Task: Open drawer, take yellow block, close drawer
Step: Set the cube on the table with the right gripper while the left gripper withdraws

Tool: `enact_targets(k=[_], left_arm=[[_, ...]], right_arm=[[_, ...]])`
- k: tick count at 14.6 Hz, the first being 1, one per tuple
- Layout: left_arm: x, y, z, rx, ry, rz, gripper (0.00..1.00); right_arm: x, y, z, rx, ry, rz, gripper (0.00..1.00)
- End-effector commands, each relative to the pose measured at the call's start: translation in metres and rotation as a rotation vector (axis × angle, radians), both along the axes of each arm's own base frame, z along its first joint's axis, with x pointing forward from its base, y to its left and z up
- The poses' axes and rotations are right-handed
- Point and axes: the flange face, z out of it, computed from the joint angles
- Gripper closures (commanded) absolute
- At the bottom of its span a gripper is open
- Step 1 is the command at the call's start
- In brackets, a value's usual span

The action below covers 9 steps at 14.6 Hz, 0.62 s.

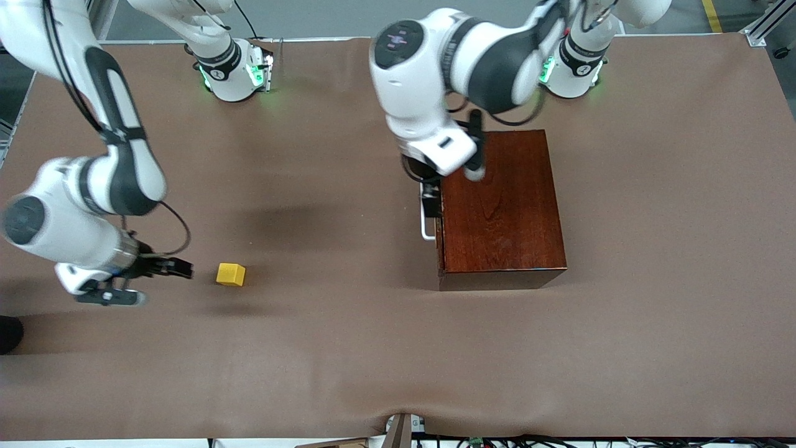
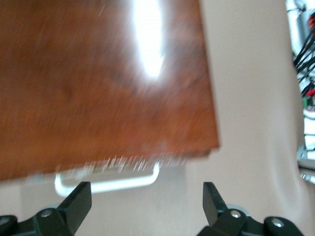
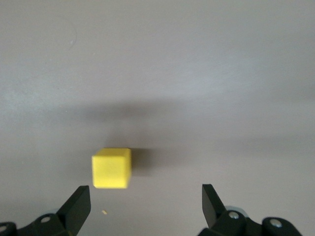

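Toward the right arm's end of the table, the right gripper (image 1: 158, 283) gapes wide and empty beside the yellow block (image 1: 231, 274) on the tabletop, while the left gripper (image 1: 430, 194), fingers spread, touches nothing by the shut drawer's white handle (image 1: 426, 228).

You see a brown covering on the surface (image 1: 653, 348), wrinkled along the edge nearest the front camera, where cables (image 1: 559, 442) trail. A grey floor (image 1: 323, 18) shows along the top.
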Motion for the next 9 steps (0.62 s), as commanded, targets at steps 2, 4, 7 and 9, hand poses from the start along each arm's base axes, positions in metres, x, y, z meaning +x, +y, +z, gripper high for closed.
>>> enact_targets(k=[2, 4, 7, 9], left_arm=[[0.066, 0.120, 0.015, 0.018, 0.065, -0.080, 0.00], [0.097, 0.190, 0.023, -0.035, 0.110, -0.141, 0.00], [0.123, 0.281, 0.037, -0.094, 0.142, -0.272, 0.00], [0.123, 0.335, 0.050, -0.114, 0.147, -0.339, 0.00]], right_arm=[[-0.033, -0.065, 0.068, -0.014, -0.018, 0.058, 0.00], [-0.052, -0.081, 0.116, -0.015, 0.001, 0.071, 0.00], [-0.073, -0.073, 0.179, 0.000, 0.083, 0.076, 0.00], [-0.081, -0.061, 0.210, 0.006, 0.124, 0.059, 0.00]])
